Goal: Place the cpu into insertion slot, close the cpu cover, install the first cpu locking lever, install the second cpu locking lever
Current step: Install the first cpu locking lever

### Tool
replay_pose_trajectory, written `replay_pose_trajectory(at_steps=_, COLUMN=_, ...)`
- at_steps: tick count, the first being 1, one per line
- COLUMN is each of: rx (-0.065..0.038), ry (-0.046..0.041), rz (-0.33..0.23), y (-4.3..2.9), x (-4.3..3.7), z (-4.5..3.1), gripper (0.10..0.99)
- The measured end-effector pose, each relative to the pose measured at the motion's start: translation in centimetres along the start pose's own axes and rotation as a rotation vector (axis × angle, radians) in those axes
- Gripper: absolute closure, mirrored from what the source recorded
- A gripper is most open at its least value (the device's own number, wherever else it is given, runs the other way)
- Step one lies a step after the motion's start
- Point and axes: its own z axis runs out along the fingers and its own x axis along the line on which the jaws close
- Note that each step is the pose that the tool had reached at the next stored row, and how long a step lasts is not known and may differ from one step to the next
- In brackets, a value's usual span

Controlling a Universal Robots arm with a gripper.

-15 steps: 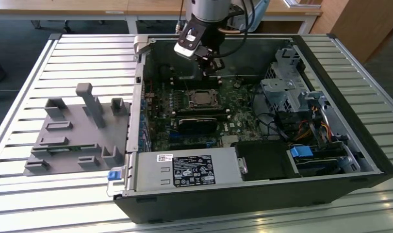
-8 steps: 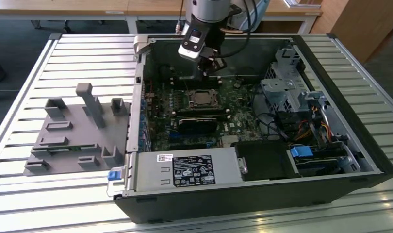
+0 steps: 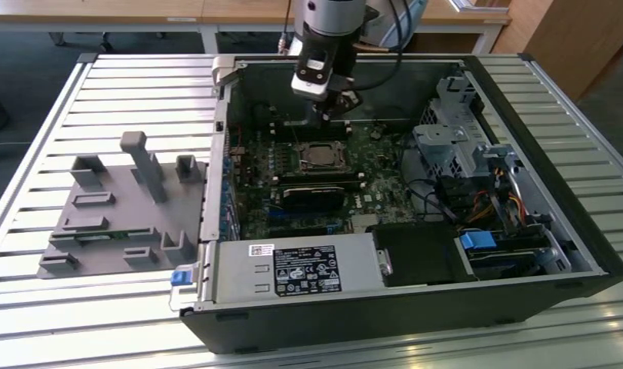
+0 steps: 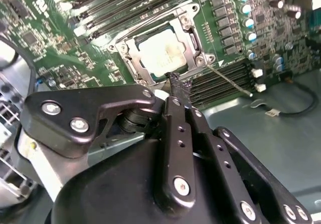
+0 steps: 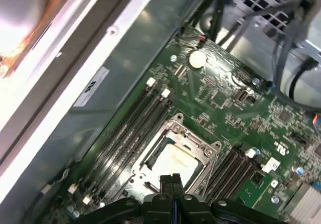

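Exterior view: the tool (image 3: pixel 327 114) hangs inside the open computer case (image 3: pixel 394 323), which sits on the slatted tabletop (image 3: pixel 137 84), just above the green board.
Tool state: in both wrist views the fingertips (image 5: pixel 168 180) are pressed together with nothing between them.
Cpu: the cpu (image 4: pixel 163 50) lies flat in the insertion slot (image 5: pixel 154 152), silvery top up, just beyond the fingertips.
Cpu cover: the cpu cover (image 4: pixel 128 48) appears to lie down over the chip, its window framing the metal top.
Lever: one thin locking lever (image 4: pixel 229 81) juts out beside the socket and looks unlatched.
Handling: the chip is likely light, stiff and fragile underneath, so best touched only at its edges. The cover is thin but rigid. The wire lever is probably springy and best pushed near its free end.
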Motion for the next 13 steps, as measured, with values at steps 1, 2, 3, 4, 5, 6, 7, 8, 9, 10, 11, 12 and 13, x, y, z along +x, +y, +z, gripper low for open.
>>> replay_pose_trajectory(at_steps=1, rx=0.0, ry=0.0004, rz=-0.012, y=0.0, x=0.0, z=0.0, gripper=0.98)
replay_pose_trajectory(at_steps=2, rx=0.0, ry=0.0008, rz=-0.024, y=0.0, x=0.0, z=0.0, gripper=0.98)
replay_pose_trajectory(at_steps=3, rx=0.001, ry=0.0011, rz=-0.036, y=0.0, x=0.0, z=0.0, gripper=0.98)
replay_pose_trajectory(at_steps=4, rx=0.001, ry=0.0015, rz=-0.048, y=0.0, x=0.0, z=0.0, gripper=0.98)
replay_pose_trajectory(at_steps=5, rx=0.001, ry=0.0019, rz=-0.061, y=0.0, x=0.0, z=0.0, gripper=0.98)
replay_pose_trajectory(at_steps=6, rx=0.001, ry=0.0023, rz=-0.074, y=0.0, x=0.0, z=0.0, gripper=0.98)
replay_pose_trajectory(at_steps=7, rx=0.002, ry=0.0026, rz=-0.086, y=0.0, x=0.0, z=0.0, gripper=0.98)
replay_pose_trajectory(at_steps=8, rx=0.002, ry=0.003, rz=-0.099, y=0.0, x=0.0, z=0.0, gripper=0.98)
replay_pose_trajectory(at_steps=9, rx=0.002, ry=0.0035, rz=-0.113, y=0.0, x=0.0, z=0.0, gripper=0.98)
replay_pose_trajectory(at_steps=10, rx=0.002, ry=0.0039, rz=-0.127, y=0.0, x=0.0, z=0.0, gripper=0.98)
replay_pose_trajectory(at_steps=11, rx=0.003, ry=0.0043, rz=-0.141, y=0.0, x=0.0, z=0.0, gripper=0.98)
replay_pose_trajectory(at_steps=12, rx=0.003, ry=0.0047, rz=-0.155, y=0.0, x=0.0, z=0.0, gripper=0.98)
replay_pose_trajectory(at_steps=13, rx=0.003, ry=0.0052, rz=-0.171, y=0.0, x=0.0, z=0.0, gripper=0.98)
